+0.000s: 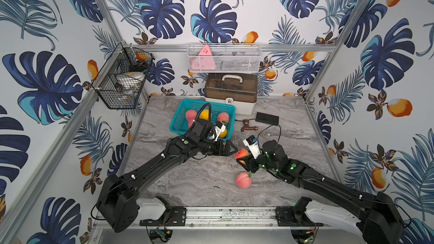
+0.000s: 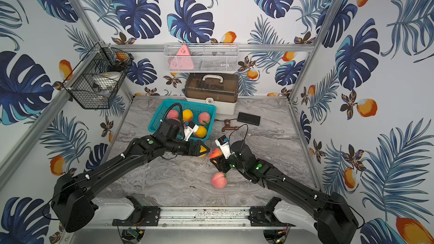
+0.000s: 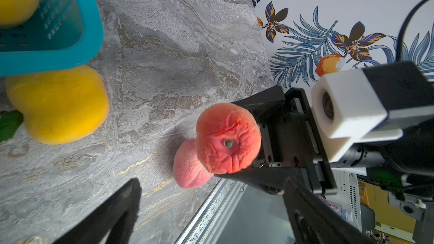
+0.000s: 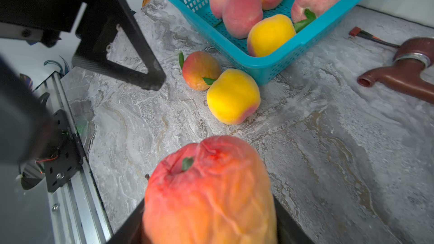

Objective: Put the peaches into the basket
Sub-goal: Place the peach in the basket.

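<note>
Marble desk (image 1: 199, 184) setup: right jaws squish an orange-red peach (image 1: 242, 153) while left jaws gape wide, empty, just beside it.

Colours I see
My black right pincer (image 1: 242, 155), orange-red peach (image 4: 211, 191), teal basket (image 1: 179, 119), grey-marbled worktop (image 1: 199, 179), blue leaf-print wall (image 1: 211, 19).
</note>
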Robot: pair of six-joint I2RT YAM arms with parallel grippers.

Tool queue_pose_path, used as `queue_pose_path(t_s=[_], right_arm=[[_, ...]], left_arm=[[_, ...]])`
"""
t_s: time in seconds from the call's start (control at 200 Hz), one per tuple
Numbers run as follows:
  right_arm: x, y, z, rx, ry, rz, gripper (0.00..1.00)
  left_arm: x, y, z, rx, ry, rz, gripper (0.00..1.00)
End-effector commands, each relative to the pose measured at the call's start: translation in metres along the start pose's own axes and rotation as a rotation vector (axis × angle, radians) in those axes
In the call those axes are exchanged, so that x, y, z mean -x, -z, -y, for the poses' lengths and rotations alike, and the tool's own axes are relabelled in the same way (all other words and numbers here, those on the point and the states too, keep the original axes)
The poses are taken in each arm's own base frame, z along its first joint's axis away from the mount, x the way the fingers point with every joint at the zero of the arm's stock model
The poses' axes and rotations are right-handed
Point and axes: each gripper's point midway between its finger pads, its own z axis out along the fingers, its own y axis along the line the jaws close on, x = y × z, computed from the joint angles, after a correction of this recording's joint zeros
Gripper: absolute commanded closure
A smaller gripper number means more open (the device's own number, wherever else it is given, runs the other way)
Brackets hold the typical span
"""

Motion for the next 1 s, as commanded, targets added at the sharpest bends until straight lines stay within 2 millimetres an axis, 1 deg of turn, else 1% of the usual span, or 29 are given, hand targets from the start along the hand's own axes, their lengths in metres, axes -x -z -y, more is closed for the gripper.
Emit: queue_pose_path(t_s=[0.0, 0.045, 0.195, 0.35, 0.465, 0.656, 0.806, 0.996], right_arm=[[0.016, 0.003, -0.009, 0.043, 0.063, 0.082, 0.53], [0.018, 0.003, -0.01, 0.044, 0.072, 0.087, 0.53], [0.026, 0.007, -0.01, 0.041, 0.092, 0.127, 0.53], [0.032, 0.009, -0.013, 0.054, 0.106, 0.168, 0.53], [0.031, 0.006, -0.012, 0.05, 0.11, 0.168, 0.53], [0.037, 0.006, -0.013, 0.052, 0.112, 0.186, 0.53], [0.038, 0.005, -0.013, 0.051, 0.117, 0.182, 0.53], [0.041, 0.004, -0.016, 0.061, 0.125, 0.187, 0.53]], left_arm=[[0.005, 0.0, 0.012, -0.062, -0.001, 0.009, 0.02], [0.005, -0.002, 0.013, -0.07, 0.002, 0.007, 0.02], [0.002, -0.005, 0.007, -0.032, -0.006, -0.004, 0.02], [0.004, -0.006, 0.015, -0.063, -0.012, 0.001, 0.01], [0.006, -0.007, 0.018, -0.081, -0.001, 0.009, 0.01], [0.009, -0.016, 0.018, -0.106, 0.027, 0.001, 0.01], [0.012, -0.02, 0.022, -0.126, 0.034, 0.0, 0.02], [0.009, -0.026, 0.023, -0.13, 0.042, -0.01, 0.02]])
